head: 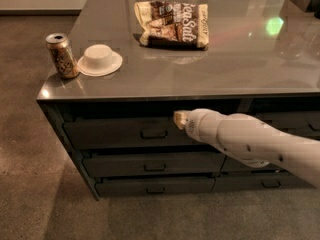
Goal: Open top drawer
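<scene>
The top drawer (115, 132) is a wide dark grey front just under the counter's edge, with a small rectangular pull handle (153, 133) at its centre. It looks closed, flush with the cabinet. My white arm reaches in from the right, and the gripper (180, 119) sits at its tip, just right of and slightly above the handle, close to the drawer front. Below are two shallower dark grey drawers (150, 165).
On the grey countertop (225, 69) stand a drinks can (62, 55) and an upturned white bowl (100, 60) at the left, with a snack bag (172, 24) further back. A second drawer stack (295, 124) lies behind my arm on the right. Brown floor spreads to the left and front.
</scene>
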Action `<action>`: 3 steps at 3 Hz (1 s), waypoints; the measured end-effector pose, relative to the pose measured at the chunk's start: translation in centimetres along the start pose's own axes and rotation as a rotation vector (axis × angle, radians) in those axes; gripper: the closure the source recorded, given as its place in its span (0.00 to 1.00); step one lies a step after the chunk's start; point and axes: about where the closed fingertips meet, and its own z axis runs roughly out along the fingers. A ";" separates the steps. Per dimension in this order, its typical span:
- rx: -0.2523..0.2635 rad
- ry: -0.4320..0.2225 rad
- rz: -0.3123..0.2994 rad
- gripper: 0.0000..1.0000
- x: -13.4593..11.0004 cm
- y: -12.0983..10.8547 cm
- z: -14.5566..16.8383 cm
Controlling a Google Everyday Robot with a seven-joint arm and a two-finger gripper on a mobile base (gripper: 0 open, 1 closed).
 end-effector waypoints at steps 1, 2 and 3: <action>0.021 0.048 -0.013 1.00 0.4 -0.3 2.0; 0.022 0.084 -0.029 1.00 0.6 0.3 4.2; 0.015 0.096 -0.004 1.00 0.3 1.0 5.9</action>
